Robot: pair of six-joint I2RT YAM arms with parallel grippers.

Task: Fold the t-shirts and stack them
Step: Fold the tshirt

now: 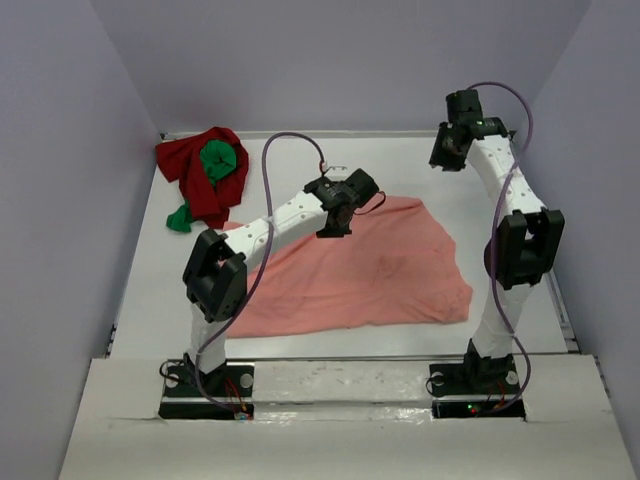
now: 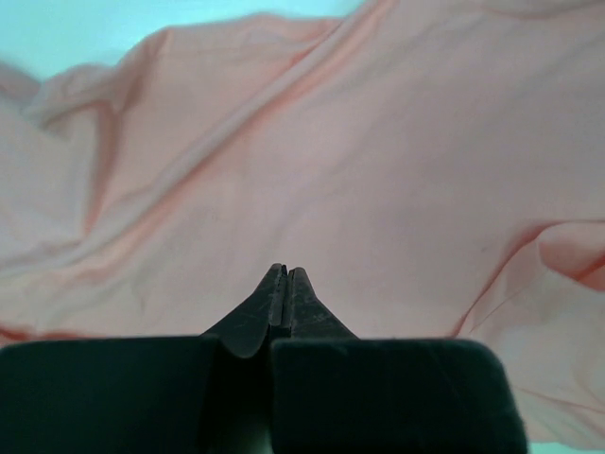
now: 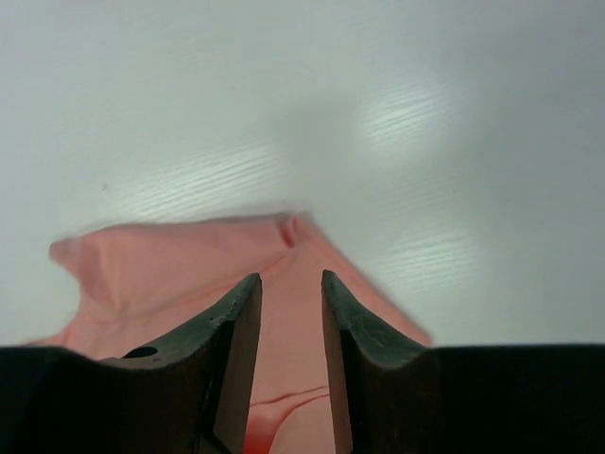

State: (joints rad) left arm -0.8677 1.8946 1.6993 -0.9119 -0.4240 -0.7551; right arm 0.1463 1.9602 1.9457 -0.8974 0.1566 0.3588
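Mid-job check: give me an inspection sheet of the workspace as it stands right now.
Surface: white table, partly covered.
Job's things: salmon-pink t-shirt spread wrinkled mid-table; dark red t-shirt and green t-shirt bunched together, far left corner.
Clutter: nothing seen.
End effectors: left end effector shut, above the salmon-pink t-shirt; right end effector open, empty, high at far right.
Cables: purple cables loop over both arms.
Surroundings: plain walls on three sides.
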